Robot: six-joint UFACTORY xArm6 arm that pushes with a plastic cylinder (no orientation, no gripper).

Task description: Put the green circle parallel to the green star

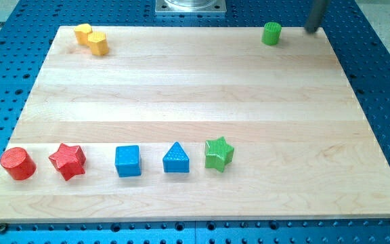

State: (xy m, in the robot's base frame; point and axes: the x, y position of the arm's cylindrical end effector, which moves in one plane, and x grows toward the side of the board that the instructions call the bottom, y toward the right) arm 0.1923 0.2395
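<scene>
Pale wooden board (195, 102), planked, lying on a blue perforated metal table (384, 95); one camera view only.

Along the view's top edge:
- Green cylinder, the task's green circle (271, 33), upright near the board's top right corner.
- My tip (313, 30), the lower end of a dark grey rod entering from the top of the frame, just to the right of the green circle and apart from it, with a small gap showing. There are no fingers on this rod, so nothing is gripped or released; it touches no block.
- Two yellow blocks at the top left corner: a yellow block of unclear shape (82, 32) and a yellow hexagonal block (98, 43), touching each other, the hexagon lower and to the right.
- A grey metal plate (191, 7) at top centre, off the board.

Along the view's bottom, in a row from left to right:
- Red cylinder (17, 163), nearest the left edge.
- Red star block (68, 160), just beside it.
- Blue cube (128, 161).
- Blue triangular block (176, 158).
- Green star block (219, 153), ending the row, sitting slightly higher than its neighbours.

The green circle is well apart from the green star, almost the whole depth of the board between them, and lies further to the view's right than the star.
</scene>
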